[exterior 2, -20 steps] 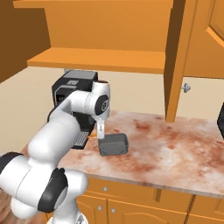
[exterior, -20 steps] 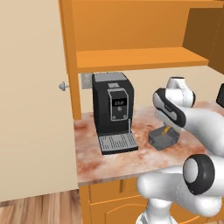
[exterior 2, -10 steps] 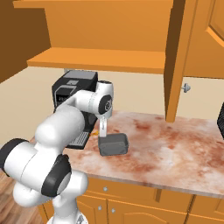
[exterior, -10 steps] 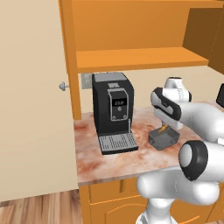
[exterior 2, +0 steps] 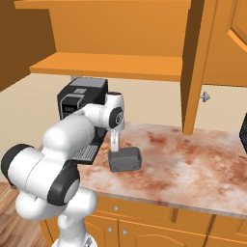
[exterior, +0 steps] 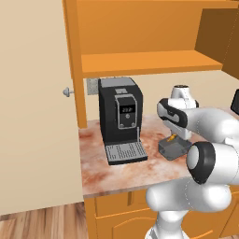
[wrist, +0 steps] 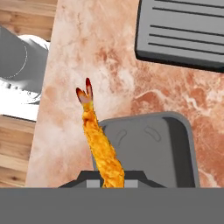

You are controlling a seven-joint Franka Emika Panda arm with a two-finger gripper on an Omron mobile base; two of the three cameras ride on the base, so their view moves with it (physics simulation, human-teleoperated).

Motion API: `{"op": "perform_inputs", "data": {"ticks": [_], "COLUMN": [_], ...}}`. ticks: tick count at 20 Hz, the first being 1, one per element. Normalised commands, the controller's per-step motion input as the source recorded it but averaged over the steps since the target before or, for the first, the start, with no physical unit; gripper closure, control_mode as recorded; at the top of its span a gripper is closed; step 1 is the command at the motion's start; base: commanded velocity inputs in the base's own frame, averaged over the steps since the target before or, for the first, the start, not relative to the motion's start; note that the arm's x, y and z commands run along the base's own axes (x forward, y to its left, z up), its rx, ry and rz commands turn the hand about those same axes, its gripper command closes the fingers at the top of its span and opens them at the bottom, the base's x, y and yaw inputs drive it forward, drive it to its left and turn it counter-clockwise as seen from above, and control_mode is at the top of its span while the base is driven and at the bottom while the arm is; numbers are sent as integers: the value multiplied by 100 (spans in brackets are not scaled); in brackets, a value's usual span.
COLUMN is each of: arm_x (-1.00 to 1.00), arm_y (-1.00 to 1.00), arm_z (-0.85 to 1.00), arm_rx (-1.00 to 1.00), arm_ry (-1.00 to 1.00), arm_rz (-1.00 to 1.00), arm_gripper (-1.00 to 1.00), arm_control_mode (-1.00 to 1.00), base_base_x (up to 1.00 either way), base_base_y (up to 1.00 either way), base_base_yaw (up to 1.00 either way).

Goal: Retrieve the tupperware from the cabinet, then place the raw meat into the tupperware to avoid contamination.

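meat [wrist: 101, 144] is in the grip: the gripper [wrist: 106, 175] has its fingers pinched together on the thick end of the orange sliver, whose red-tipped tail sticks out past the near-left rim of the tupperware [wrist: 151, 144]. that grey, open container already sits on the marble counter [exterior 2: 193, 164], just beside the drip tray of the black coffee machine [exterior: 119, 116] and below the open cabinet [exterior: 144, 63], so by my reading the fetching is done and the placing step is in hand.

next move, as i judge it: shift the hand toward the middle of the tupperware so the whole sliver hangs inside the rim, lower a little, then let the fingers part. released from where it hangs now, the tail would likely land on the rim or on the counter.

room is fair. on the side of the tupperware away from the coffee machine the counter is bare, and its front edge lies near the container in the right base view. the coffee machine's tray is the closest obstacle, and the cabinet shelf stands well above the arm.
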Motion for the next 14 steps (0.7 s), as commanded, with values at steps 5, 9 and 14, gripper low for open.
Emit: {"op": "perform_inputs", "data": {"ticks": [5,9,14], "arm_x": [4,12,18], "arm_y": [-29,-26,-4], "arm_z": [-26,-20,-7], "arm_rx": [-1,-1,0], "arm_ry": [-1,0,-3], "arm_rz": [-3,-2,0], "arm_gripper": [100,100,100], "arm_control_mode": [-100,-100,-100], "base_base_x": [0,0,0], "base_base_y": [0,0,0], "base_base_yaw": [0,0,0]}}
